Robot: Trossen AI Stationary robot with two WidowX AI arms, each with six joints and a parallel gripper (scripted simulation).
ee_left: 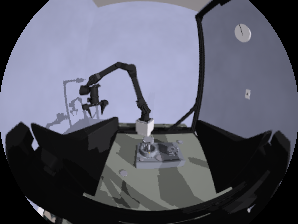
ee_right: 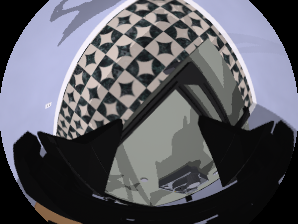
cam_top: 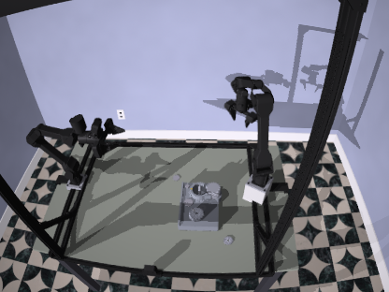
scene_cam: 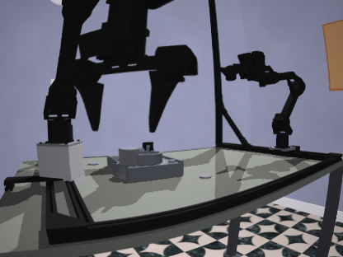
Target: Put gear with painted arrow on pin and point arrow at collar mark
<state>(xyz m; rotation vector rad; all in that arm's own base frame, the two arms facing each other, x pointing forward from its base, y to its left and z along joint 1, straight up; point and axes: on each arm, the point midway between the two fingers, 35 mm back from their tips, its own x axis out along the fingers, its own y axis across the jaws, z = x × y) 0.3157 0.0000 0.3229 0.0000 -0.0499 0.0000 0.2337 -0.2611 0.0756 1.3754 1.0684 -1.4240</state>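
Note:
A grey fixture block (cam_top: 199, 206) sits mid-table and carries several gears and a dark pin with its collar (cam_top: 198, 189). A small loose gear (cam_top: 228, 240) lies flat on the table in front of the block, toward the right arm's side. Its arrow is too small to make out. My left gripper (cam_top: 109, 126) is open and empty, high over the far left table edge. My right gripper (cam_top: 240, 114) is open and empty, raised high above its base. In the exterior view the right gripper (scene_cam: 124, 111) hangs well above the block (scene_cam: 144, 165). The left wrist view shows the block (ee_left: 157, 155) far off.
A second small flat disc (cam_top: 177, 178) lies behind the block; it also shows in the exterior view (scene_cam: 204, 176). The right arm's white base (cam_top: 256, 192) stands right of the block. A black frame rails the table edges, and a thick post (cam_top: 323, 140) rises at the right.

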